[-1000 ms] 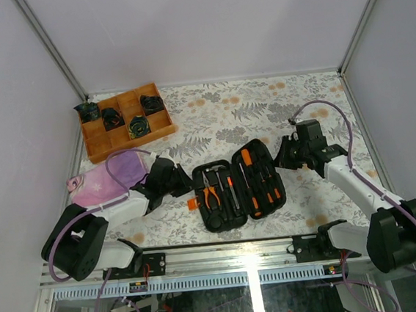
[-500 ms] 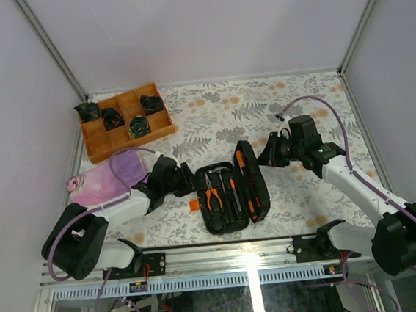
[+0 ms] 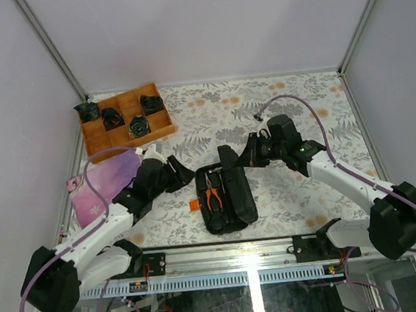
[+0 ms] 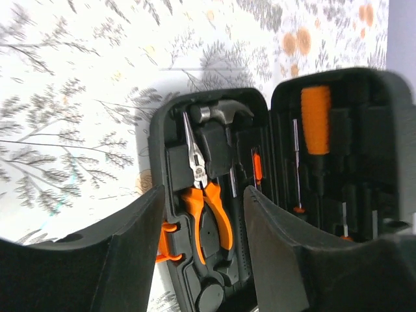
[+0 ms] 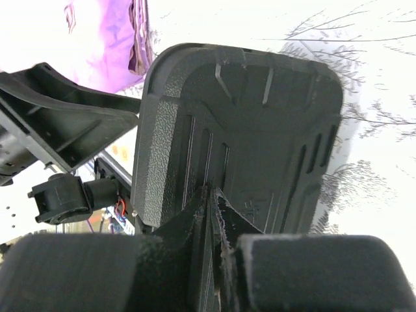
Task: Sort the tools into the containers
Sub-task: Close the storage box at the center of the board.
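Black fingers of the right claw are pressed together with barely a slit between them. Their tips rest against the ribbed outer shell of the tool case. They bear on that raised half and, as far as the wrist view lets me judge, pinch nothing. That half stands nearly on edge, tilted over the flat half like a book partly shut.

The left claw hangs just beside the case's left edge, fingers partly spread and holding nothing. Its own camera looks between them into the case. In the flat half lie the orange-handled pliers, with the steel-headed hammer at the far end, both seated in moulded slots. The raised half carries a screwdriver with an orange grip and thinner drivers beside it. A small orange tab sticks out of the case's left side, near the left claw.

The case sits on the fern-patterned surface. Left of the case lies a pink cloth. Beyond that, well apart from the case, a wooden divided tray holds dark objects too small to identify.
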